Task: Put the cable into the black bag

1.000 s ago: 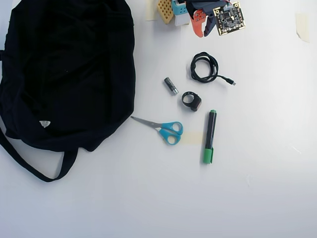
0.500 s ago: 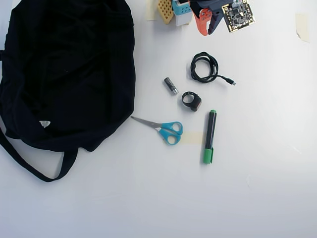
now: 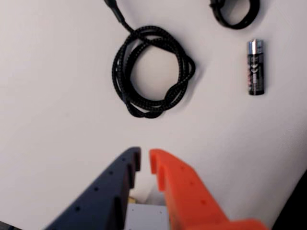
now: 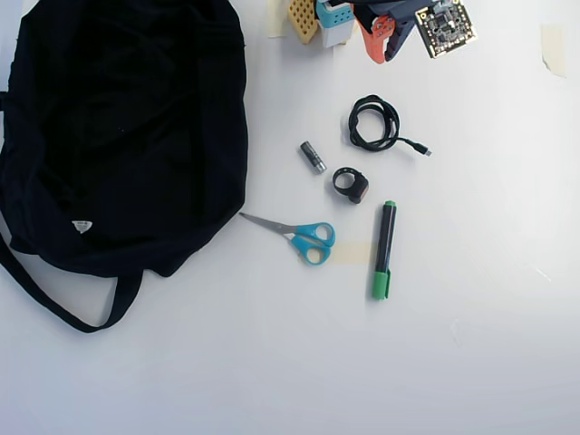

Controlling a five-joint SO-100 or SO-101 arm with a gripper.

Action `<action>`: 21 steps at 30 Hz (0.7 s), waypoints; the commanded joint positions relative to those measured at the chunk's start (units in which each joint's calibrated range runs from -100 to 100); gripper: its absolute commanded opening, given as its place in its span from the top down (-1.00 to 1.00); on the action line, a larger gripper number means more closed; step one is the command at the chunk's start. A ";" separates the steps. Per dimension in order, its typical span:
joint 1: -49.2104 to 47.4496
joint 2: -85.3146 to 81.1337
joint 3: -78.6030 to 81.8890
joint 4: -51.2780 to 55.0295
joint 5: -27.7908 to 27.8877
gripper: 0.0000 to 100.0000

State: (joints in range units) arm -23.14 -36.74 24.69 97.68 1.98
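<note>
A: Gripper (image 4: 384, 52)?
B: Top edge of the overhead view, about 12 o'clock from the cable (image 4: 374, 123). Orange and dark fingers nearly together, a thin slit between, nothing in them. Wrist view shows the same: tips (image 3: 145, 160) side by side, bare table past them.

A: Cable where?
B: Flat on the white table (image 4: 471, 344), coiled, tail with plug running out toward 4 o'clock in the overhead view. Apart from the gripper, with clear table between the two.

A: What crowds it?
B: Battery (image 4: 313, 157) at its 8 o'clock, near but not touching. Black ring (image 4: 350, 185) at 7 o'clock, below. Marker (image 4: 383, 250) further down at 6. Scissors (image 4: 299, 236) lower left, tips pointing toward the bag (image 4: 118, 136).

A: Bag?
B: Fills the left side, at 9 o'clock of the cable, well apart. Strap (image 4: 54, 304) loops out at the lower left. White label near the lower edge.

A: Open room?
B: Right third and whole bottom of the table are bare. A white strip runs between the bag's right edge and the battery.
</note>
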 commanded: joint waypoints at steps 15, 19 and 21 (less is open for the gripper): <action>-0.19 -0.03 11.16 -14.99 0.22 0.96; 0.11 -0.03 13.32 -17.58 0.85 0.96; 0.26 0.06 14.31 -18.70 0.85 0.95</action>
State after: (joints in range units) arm -23.14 -36.65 38.60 80.94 2.61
